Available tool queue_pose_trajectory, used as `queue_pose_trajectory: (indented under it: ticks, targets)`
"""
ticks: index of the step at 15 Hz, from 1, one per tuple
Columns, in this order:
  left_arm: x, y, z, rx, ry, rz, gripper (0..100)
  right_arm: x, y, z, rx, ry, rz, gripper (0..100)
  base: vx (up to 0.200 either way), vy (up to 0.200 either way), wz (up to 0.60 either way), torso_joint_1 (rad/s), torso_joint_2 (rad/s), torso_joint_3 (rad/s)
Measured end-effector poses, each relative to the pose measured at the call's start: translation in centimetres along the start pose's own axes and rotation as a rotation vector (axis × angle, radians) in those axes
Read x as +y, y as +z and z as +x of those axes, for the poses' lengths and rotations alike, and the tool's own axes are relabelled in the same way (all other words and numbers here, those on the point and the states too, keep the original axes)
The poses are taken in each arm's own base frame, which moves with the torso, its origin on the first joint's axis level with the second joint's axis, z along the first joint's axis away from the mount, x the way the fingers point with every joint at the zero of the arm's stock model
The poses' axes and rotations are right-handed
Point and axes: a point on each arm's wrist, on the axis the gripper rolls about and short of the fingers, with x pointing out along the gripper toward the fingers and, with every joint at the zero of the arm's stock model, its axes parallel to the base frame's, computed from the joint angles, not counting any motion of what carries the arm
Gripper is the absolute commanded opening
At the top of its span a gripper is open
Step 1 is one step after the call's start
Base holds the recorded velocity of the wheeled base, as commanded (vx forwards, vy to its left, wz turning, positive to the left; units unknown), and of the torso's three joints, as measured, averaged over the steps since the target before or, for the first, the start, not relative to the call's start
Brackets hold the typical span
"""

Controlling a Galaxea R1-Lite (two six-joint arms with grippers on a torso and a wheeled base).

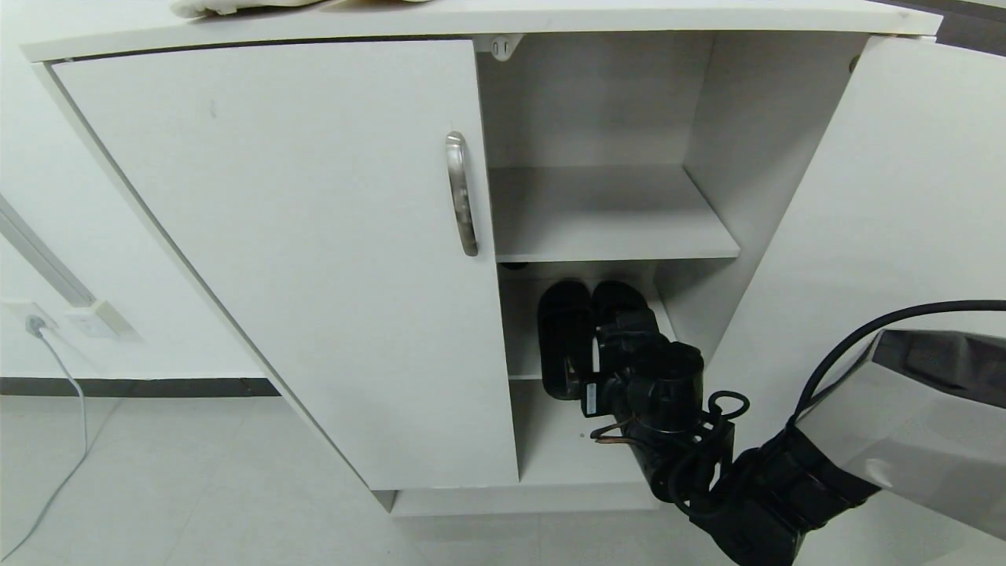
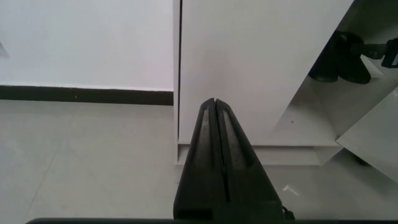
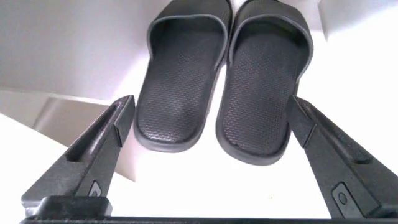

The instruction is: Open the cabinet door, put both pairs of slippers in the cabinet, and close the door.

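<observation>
In the lower centre of the head view, the pair of black slippers (image 1: pixel 564 338) is seen lying side by side on the lower shelf (image 1: pixel 523 346) of the cabinet (image 1: pixel 597 102), whose right door (image 1: pixel 888 196) is swung open while the left door (image 1: pixel 299 259) is shut. The right hand (image 1: pixel 625 326) is held at the slippers' heels with its fingers spread apart, nothing being gripped. The left hand (image 2: pixel 214 102) is pressed together over the floor (image 2: pixel 93 162) before the cabinet.

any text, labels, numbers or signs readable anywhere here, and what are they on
None can be read.
The cabinet door, its handle, the black slippers and the fingers of the right gripper show no legible print.
The wall socket is too small to tell.
</observation>
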Motion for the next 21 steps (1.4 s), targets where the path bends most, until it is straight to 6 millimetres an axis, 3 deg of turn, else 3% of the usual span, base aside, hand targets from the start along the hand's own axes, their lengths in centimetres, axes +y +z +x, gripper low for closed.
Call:
queue_pose_trajectory:
  ticks: [3,14,21]
  targets:
    - [0.0,0.0,0.0,0.0,0.0,0.0,0,0.08,0.17,-0.29,-0.002,0.006,0.0,100,-0.2,0.0,0.0,-0.004,0.0,0.002]
    - [0.0,0.0,0.0,0.0,0.0,0.0,0,-0.13,-0.01,-0.49,-0.001,0.004,0.001,100,0.0,0.0,0.0,0.0,0.0,0.0]
    - [0.0,0.0,0.0,0.0,0.0,0.0,0,-0.08,-0.21,-0.67,0.005,0.008,-0.007,100,0.0,0.0,0.0,0.004,0.0,0.174]
